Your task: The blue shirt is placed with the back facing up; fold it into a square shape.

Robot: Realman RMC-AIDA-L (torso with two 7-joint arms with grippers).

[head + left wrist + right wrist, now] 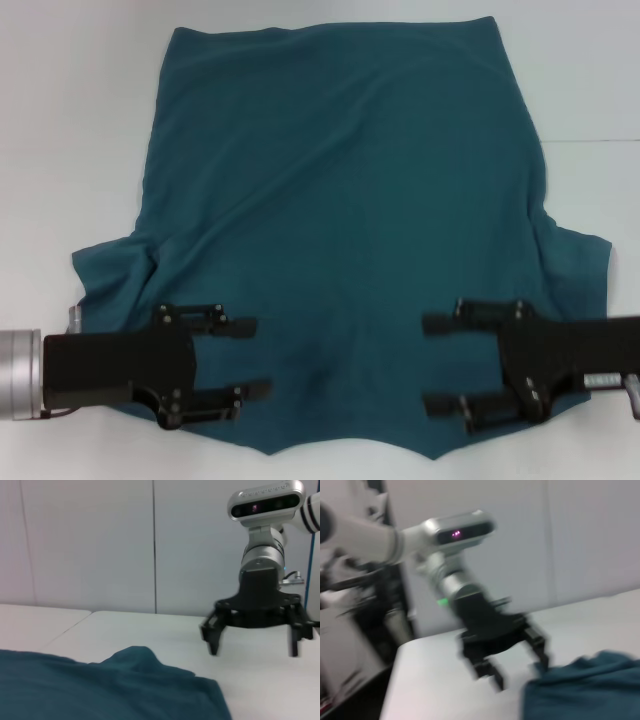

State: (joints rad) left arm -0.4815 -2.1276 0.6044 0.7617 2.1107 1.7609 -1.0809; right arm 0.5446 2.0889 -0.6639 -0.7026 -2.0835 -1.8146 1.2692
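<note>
The blue shirt (340, 200) is a wide sheet of soft, matte teal cloth with no print, lying flat on the pale, smooth bench (70, 130). Shallow creases run across it, and one sleeve is rumpled into a low ridge just beyond the left hand. The edge nearest the robot is wavy and comes to small points.

The left hand (255, 356) is black and angular, mounted on a silver cylindrical wrist. It reaches in level from the robot's left, with its two fingers (225, 325) spread wide and pointing inward. The right hand (428, 363) mirrors it from the other side, its fingers also spread apart and pointing towards the left hand.

Both hands sit over the near part of the shirt, with most of the cloth stretching away beyond them. A bare strip of fabric lies between their fingertips. In the wrist views each hand hangs with its fingers pointing down beside the bunched edge of the shirt; whether they touch the cloth cannot be told.
</note>
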